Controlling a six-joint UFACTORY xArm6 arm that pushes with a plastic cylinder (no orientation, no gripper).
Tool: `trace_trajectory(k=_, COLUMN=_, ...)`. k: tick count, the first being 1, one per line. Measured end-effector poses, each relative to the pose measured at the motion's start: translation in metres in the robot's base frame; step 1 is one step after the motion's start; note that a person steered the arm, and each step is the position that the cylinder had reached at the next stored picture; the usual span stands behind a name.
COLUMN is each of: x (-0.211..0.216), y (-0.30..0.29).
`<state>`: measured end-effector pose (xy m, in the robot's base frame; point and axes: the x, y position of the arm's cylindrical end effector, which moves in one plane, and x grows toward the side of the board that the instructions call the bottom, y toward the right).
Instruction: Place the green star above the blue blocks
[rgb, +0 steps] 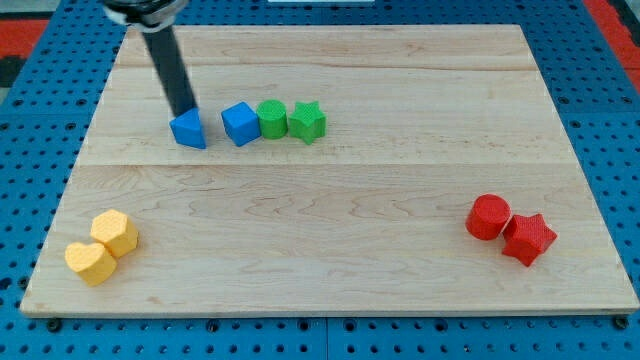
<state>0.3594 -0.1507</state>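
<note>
- The arm ended in a plain dark rod with no jaws to stand apart or together; my tip (188, 111) was the only working end.
- My tip stood on the table (400, 190) in the view's upper left, touching or just short of the top edge of the blue wedge (188, 131); which of the two could not be told.
- The rod leaned up from there toward the view's top left, and its upper end ran out of the picture.
- The blue cube (240, 124) lay to the view's right of my tip, a small gap away from the wedge.
- The green block (272, 119), roundish in shape, sat against the cube's right side.
- The green star (307, 121) came next, touching the green block, at the right-hand end of that row.
- So the star lay to the view's right of my tip and slightly lower, with the cube and the green block between them.
- The star was level with the blue blocks, beside them rather than over them.
- Two yellow blocks (115, 232) (91, 262) lay touching each other, well apart from my tip, toward the view's bottom left.
- The red round block (488, 216) and the red star (528, 239) lay touching, far off toward the view's bottom right.
</note>
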Motion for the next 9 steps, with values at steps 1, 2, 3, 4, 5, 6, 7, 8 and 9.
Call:
trace_trajectory(k=1, x=0.000, y=0.062)
trace_trajectory(k=2, x=-0.008, y=0.034)
trace_trajectory(k=3, x=-0.061, y=0.046)
trace_trajectory(k=4, x=-0.106, y=0.141)
trace_trajectory(k=5, x=-0.085, y=0.253)
trace_trajectory(k=6, x=0.001, y=0.299)
trace_trajectory(k=7, x=0.039, y=0.261)
trace_trajectory(k=8, x=0.019, y=0.168)
trace_trajectory(k=9, x=0.014, y=0.097)
